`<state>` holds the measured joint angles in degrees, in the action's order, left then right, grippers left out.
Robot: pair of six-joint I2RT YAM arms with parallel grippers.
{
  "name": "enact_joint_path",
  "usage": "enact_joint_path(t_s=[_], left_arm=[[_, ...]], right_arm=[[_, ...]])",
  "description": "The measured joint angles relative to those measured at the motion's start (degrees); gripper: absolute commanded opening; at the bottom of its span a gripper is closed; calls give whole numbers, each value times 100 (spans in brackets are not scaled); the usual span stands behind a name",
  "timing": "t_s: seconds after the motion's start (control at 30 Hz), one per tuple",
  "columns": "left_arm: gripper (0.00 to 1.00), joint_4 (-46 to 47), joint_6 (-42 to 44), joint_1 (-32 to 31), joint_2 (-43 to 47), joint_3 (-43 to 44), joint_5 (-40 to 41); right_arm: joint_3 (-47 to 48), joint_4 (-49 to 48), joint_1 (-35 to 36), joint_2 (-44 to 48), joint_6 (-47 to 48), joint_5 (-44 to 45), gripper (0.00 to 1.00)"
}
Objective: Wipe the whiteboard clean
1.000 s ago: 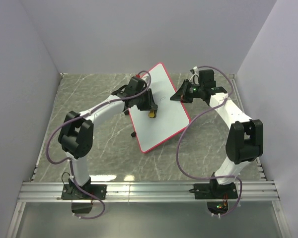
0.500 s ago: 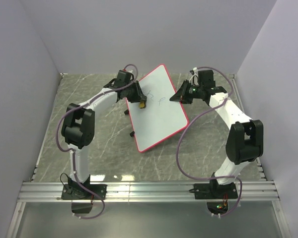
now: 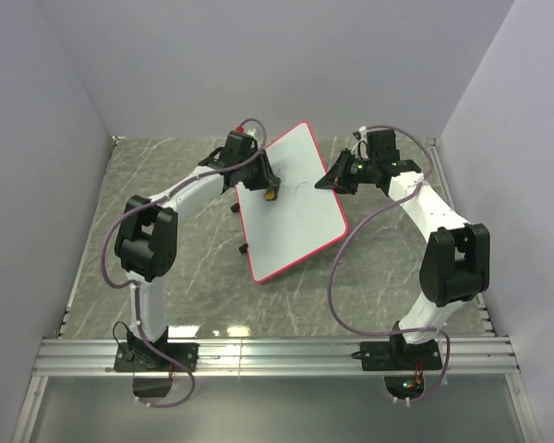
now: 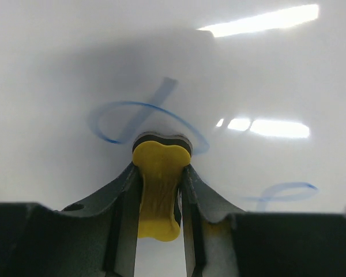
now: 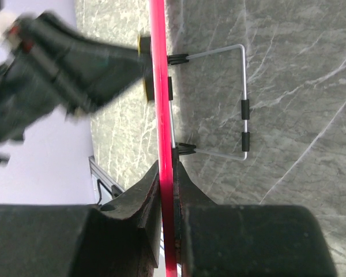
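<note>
Scribble loop [image 4: 164, 91] curls from 10 to 2 o'clock around the yellow eraser [image 4: 157, 196], clamped in the left claw [image 4: 161, 167] against the propped whiteboard [image 4: 57, 63] mid-worktop [image 3: 166, 185]; right claw [image 5: 167, 179] pinches its red rim [image 5: 159, 86]

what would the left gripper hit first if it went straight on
The whiteboard: the eraser in the left gripper points at its face, by a blue scribble, seemingly touching.

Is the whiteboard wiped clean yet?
No, blue pen loops show on the whiteboard right around the tip of the yellow eraser.
</note>
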<state>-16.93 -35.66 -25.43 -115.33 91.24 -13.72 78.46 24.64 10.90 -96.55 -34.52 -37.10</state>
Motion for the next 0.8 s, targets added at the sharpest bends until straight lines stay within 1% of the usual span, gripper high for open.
enact_joint_path(t_s=[0.23,0.37,0.43,0.5,0.6,0.7,0.8], left_arm=[[0,116,76,-1005,540,9,-205],[0,144,74,-1204,612,57,-337],[0,120,55,-1126,575,96,-433],[0,118,37,-918,487,140,-529],[0,79,2,-450,234,221,-597],[0,-149,4,144,-234,444,-588],[0,-389,33,474,-542,645,-520]], right_arm=[[-7,11,0,0,24,17,0],[-15,9,0,0,98,20,0],[-17,0,0,0,109,15,0],[-28,-7,9,13,105,4,0],[-76,-20,44,79,92,28,0],[-122,-2,107,164,57,94,0],[-136,70,140,205,7,170,0]])
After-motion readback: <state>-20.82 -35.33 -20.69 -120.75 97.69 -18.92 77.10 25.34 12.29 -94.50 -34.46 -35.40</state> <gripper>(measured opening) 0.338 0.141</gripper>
